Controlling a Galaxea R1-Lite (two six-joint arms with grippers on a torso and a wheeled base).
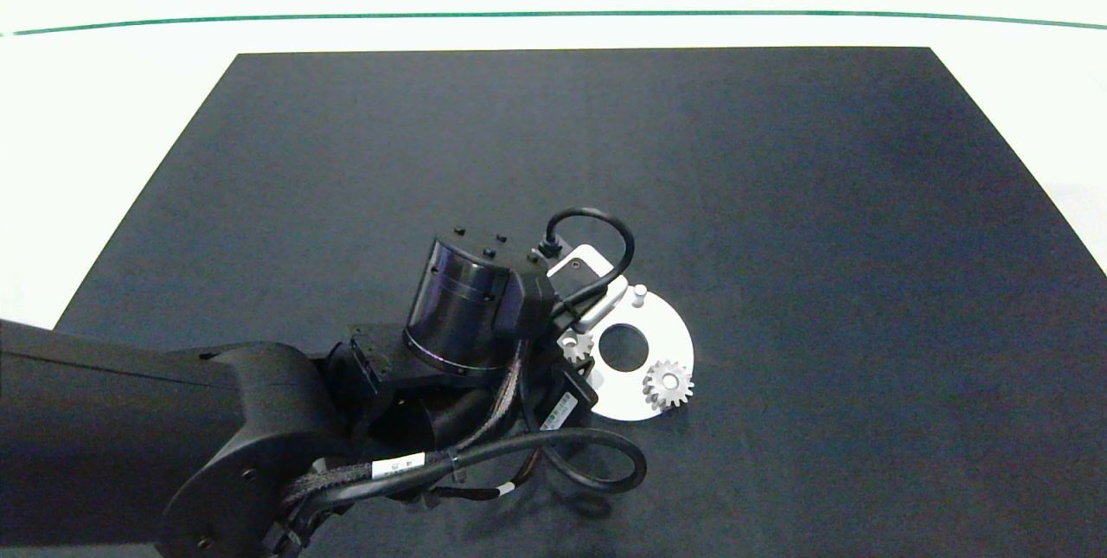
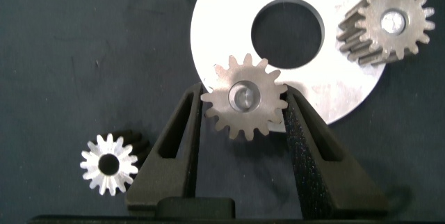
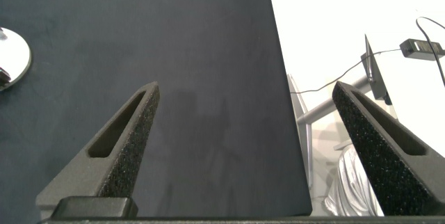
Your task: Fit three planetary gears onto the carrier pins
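The left gripper [image 2: 245,109] is clamped on a gear [image 2: 245,97] sitting at a pin on the disc's [image 2: 222,29] rim. A second gear [image 2: 388,24] is already seated; the third gear [image 2: 109,163] lies on the mat [image 1: 778,195] beside the disc. Risk: a tilted gear could jam or lift off on release. One pin [image 1: 638,291] stands bare. The right gripper [image 3: 247,144] hangs wide apart, away at the mat's edge

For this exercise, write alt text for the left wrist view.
The left gripper holds a silvery gear between its jaws, over the edge of the white disc. A second gear sits on a pin there; a third gear lies on the dark mat.
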